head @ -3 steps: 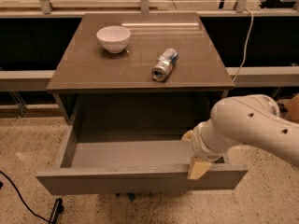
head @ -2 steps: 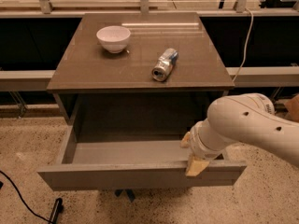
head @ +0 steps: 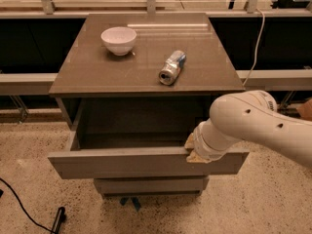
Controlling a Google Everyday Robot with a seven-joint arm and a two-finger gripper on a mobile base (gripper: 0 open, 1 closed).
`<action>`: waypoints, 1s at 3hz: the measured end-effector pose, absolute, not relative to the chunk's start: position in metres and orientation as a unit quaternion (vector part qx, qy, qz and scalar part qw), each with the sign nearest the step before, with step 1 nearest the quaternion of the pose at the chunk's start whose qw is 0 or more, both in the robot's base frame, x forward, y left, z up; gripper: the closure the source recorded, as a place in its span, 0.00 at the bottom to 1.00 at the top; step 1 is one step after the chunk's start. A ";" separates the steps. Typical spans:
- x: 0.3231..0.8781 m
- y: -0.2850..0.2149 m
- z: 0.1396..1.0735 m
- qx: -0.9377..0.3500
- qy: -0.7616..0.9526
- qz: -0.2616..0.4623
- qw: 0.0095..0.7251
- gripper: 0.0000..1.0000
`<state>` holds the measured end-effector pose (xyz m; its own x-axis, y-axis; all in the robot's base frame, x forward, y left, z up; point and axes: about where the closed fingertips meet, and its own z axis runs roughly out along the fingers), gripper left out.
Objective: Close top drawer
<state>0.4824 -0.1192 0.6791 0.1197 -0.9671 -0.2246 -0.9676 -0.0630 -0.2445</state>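
The top drawer (head: pixel 122 162) is a wide grey drawer with a flat front panel. It stands partly pulled out from the cabinet (head: pixel 146 82), with a strip of its shallow interior (head: pixel 126 139) showing. My gripper (head: pixel 194 149) is at the right part of the drawer's front rim, pressed against the panel's top edge. The white arm (head: pixel 253 123) comes in from the right and hides most of the gripper.
A white bowl (head: pixel 118 39) and a can lying on its side (head: pixel 172 67) rest on the cabinet top. A lower drawer front (head: pixel 151 184) shows below. A black cable (head: pixel 24 208) lies on the speckled floor at left. Railings run behind.
The drawer has slid back into the cabinet by a good part, and my gripper has moved back with its front panel.
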 end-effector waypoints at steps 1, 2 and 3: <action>0.515 -0.113 0.683 -0.735 0.655 0.002 0.177 0.58; 0.552 -0.106 0.689 -0.739 0.645 0.008 0.192 0.40; 0.554 -0.106 0.689 -0.740 0.645 0.009 0.193 0.17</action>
